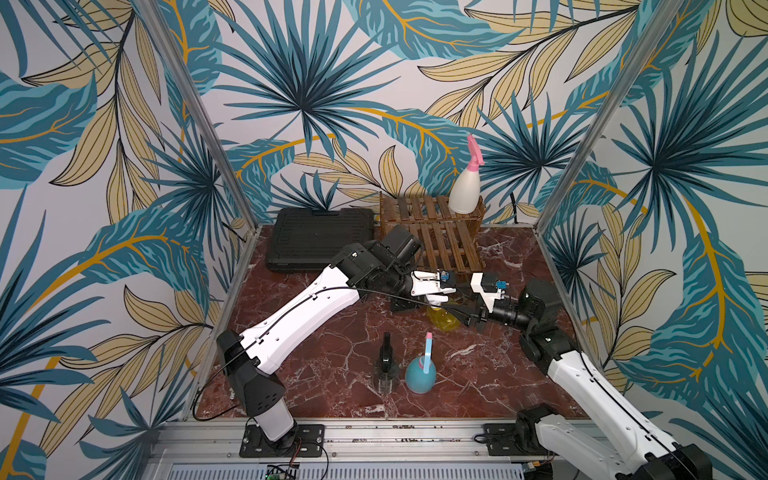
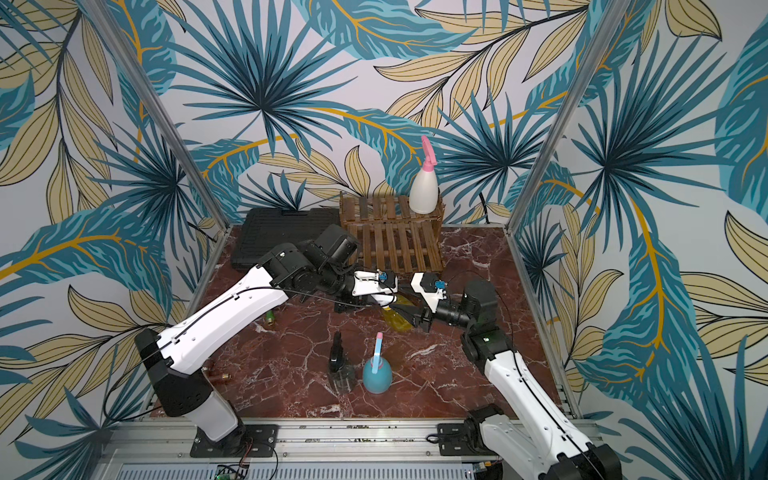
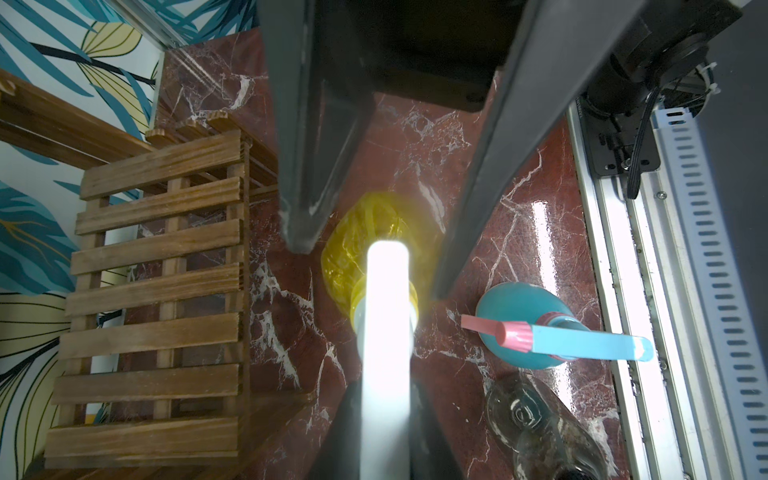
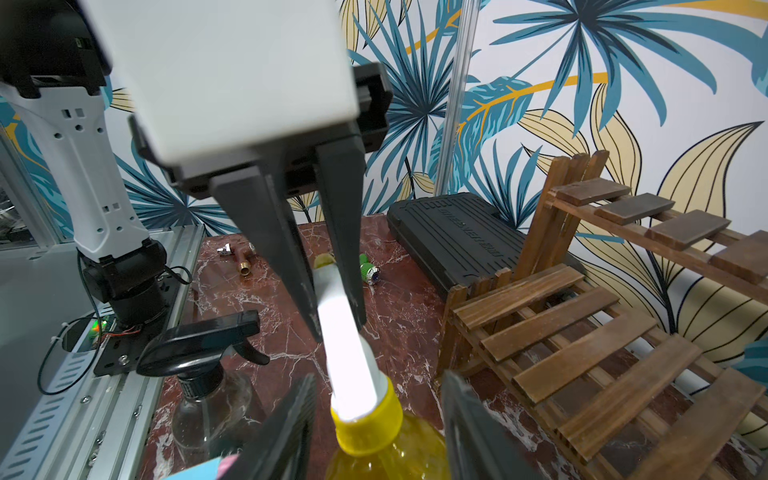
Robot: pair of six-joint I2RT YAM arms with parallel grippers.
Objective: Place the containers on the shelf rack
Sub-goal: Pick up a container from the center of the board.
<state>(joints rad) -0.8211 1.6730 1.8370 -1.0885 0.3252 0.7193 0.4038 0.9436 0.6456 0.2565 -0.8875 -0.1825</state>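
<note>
**Both top views.** The yellow spray bottle [image 1: 442, 318] appears just right of frame centre, below the front edge of the shelf rack [image 1: 436, 237] and apart from it. Whether its base rests on the marble table [image 1: 332, 332] cannot be told.

**Right wrist view, centre.** The fingers of the left gripper [image 4: 337, 322] are pinched onto the bottle's white trigger head.

**Left wrist view, centre.** The fingers of the right gripper [image 3: 370, 269] are spread, one on each side of the yellow body. A narrow gap shows at either tip.

**Remaining containers.**
- The cream-white bottle [image 1: 465, 191] stands upright on the rack's upper step, at its right end.
- The light blue bottle [image 1: 420, 374] and the smoky clear bottle [image 1: 384, 370] stand upright on the table at lower centre, just beside each other, with the clear one on the left.

**Other.** A black case [image 1: 320, 237] lies flat to the left of the rack.
</note>
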